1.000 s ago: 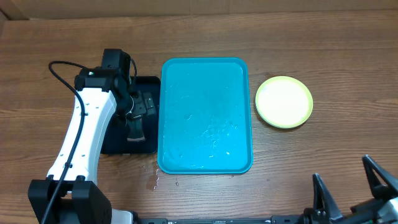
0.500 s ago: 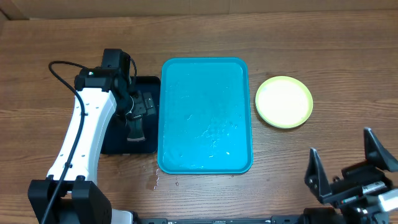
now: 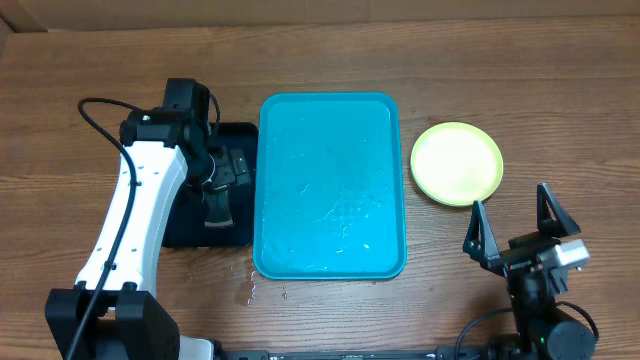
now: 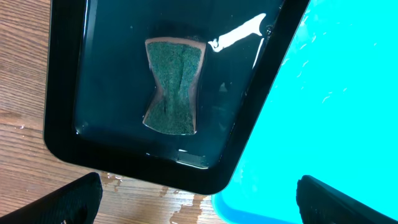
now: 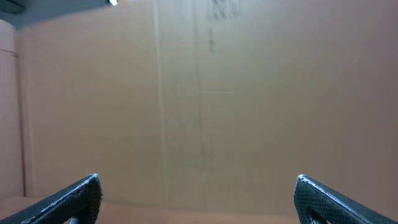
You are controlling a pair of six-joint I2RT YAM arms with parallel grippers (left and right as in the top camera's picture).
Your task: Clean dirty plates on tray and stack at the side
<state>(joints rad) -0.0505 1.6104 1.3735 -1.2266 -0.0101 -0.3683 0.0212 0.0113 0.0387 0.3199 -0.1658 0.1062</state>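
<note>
The bright blue tray (image 3: 332, 185) lies wet and bare in the middle of the table; its left edge shows in the left wrist view (image 4: 323, 124). A yellow-green rimmed plate (image 3: 456, 163) sits on the table to the tray's right, as a stack whose count I cannot tell. My left gripper (image 3: 218, 190) is open and empty above the black tray (image 3: 190, 225), where a green sponge (image 4: 174, 86) lies in water. My right gripper (image 3: 515, 225) is open and empty at the front right, below the plate, pointing level at a brown wall.
Water drops lie on the wood (image 3: 250, 290) by the blue tray's front left corner. The black tray (image 4: 68, 93) sits tight against the blue tray's left side. A cardboard wall runs along the table's back edge (image 3: 320, 12).
My right arm has come up from the front right corner and moved left toward the plate. The left arm, the trays and the plate have not moved.
</note>
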